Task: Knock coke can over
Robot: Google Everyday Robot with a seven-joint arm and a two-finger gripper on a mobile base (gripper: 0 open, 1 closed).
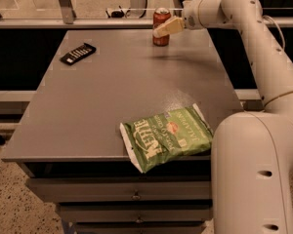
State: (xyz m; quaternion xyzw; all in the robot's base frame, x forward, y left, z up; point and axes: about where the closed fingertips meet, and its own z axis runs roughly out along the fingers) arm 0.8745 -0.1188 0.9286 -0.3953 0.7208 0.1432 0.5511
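Observation:
The red coke can [160, 21] stands upright near the far edge of the grey table [112, 96], right of centre. My gripper [164, 29] reaches in from the right on the white arm. Its cream-coloured fingers [169, 27] hover in front of the can.
A green chip bag [166, 136] lies at the table's front right corner, partly over the edge. A black snack bar lies at the far left. My white arm base [256, 174] stands at the right front. Drawers sit under the table.

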